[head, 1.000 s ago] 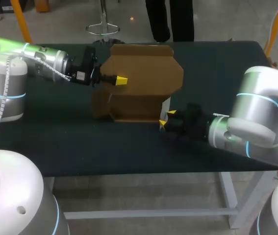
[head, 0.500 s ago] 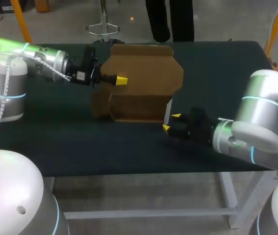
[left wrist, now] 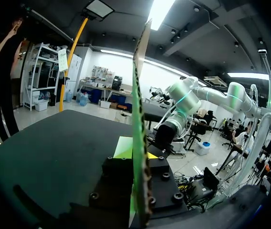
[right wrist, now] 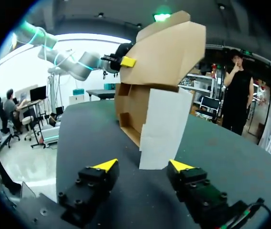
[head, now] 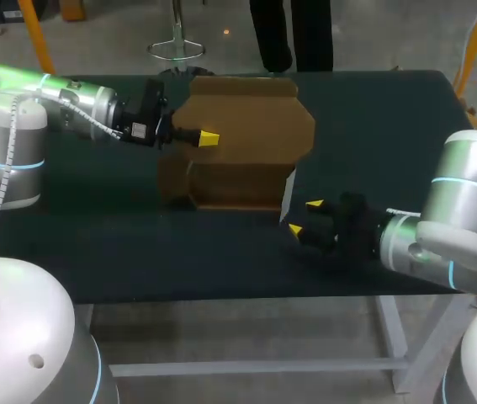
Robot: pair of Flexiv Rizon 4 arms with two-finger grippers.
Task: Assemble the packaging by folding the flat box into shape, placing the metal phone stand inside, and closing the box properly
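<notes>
Box [head: 242,143] flap pinched in left gripper [head: 207,138]; right gripper [head: 304,217] wide open just short of it, not touching.

This was a robotics lab, as shown by 2 silver industrial robot arms, the cable-wrapped left arm [head: 70,101] and the right arm [head: 465,202], working from either side over a dark-topped work table [head: 137,244] on a plain metal frame, with a cardboard box [head: 246,135] set on it.
</notes>
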